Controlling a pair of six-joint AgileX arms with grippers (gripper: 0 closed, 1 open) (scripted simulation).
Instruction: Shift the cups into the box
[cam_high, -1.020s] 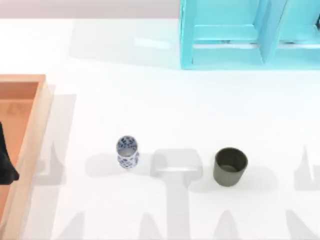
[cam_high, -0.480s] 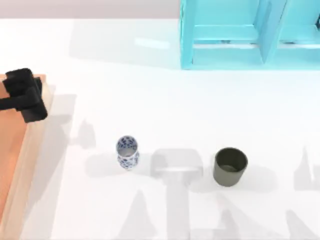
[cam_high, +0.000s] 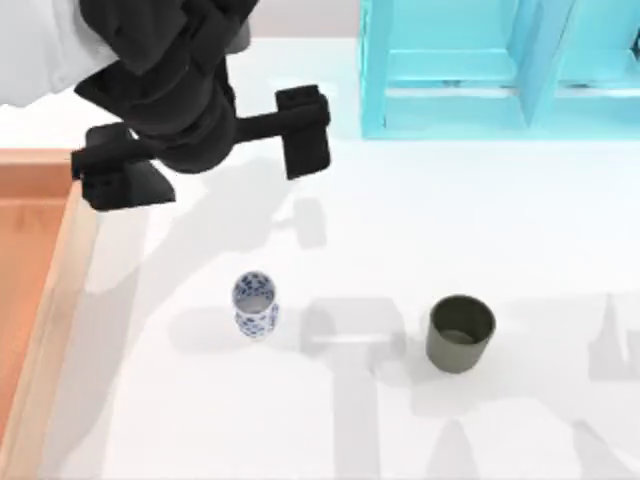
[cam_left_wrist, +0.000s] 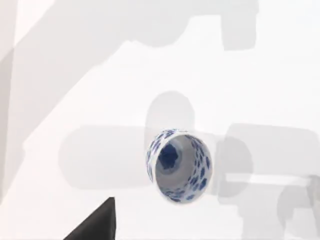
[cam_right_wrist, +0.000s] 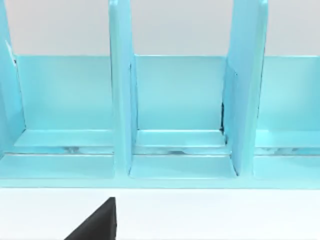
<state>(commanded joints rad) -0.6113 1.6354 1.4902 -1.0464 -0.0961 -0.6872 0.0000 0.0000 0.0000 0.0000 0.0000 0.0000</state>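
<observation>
Here the left pincer (cam_high: 205, 150), fingers spread and empty, hangs toward the desk's far-left area above the upright white blue-floral porcelain cup (cam_high: 254, 304) standing mid-desk; it should descend centred, straddling the rim evenly before closing.

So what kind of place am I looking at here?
Probably a computer-rendered tabletop test scene, not a real room: a plain white table holding two cups, a wooden box at its left edge, a turquoise shelf frame, and a black left gripper hovering above.
</observation>
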